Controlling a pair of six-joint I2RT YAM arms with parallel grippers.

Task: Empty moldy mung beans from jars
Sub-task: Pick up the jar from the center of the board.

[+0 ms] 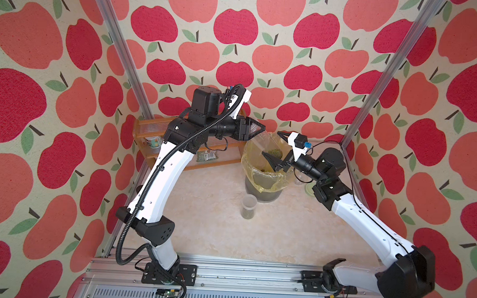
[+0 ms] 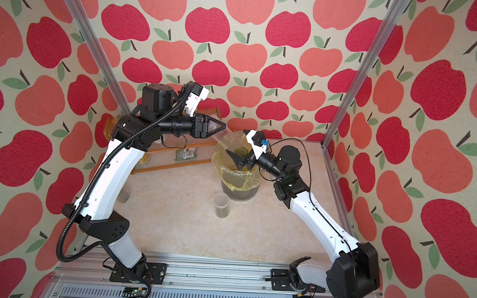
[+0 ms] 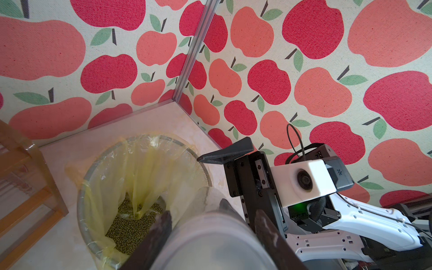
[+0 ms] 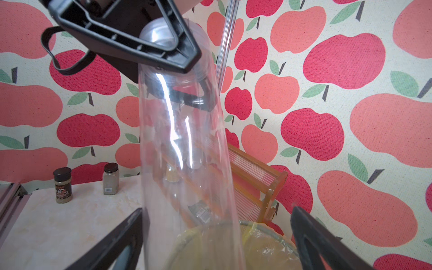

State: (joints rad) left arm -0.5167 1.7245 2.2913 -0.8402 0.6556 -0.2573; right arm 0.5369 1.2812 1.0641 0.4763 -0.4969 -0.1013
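The tall jar [image 4: 184, 152], gripped by the left jaws, is tipped over the bin [image 3: 80, 205] of mung beans [image 3: 131, 226]; the right jaws are open. 1 shorter jar [image 1: 249, 207] is judged unemptied.

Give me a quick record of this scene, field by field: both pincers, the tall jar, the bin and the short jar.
left pincer: shut on tall jar, near its base
tall jar: tilted, mouth down over bin
right pincer: open, straddling tall jar's lower part
bin: yellow liner, beans at the bottom
short jar: upright beside bin, beans inside, not held
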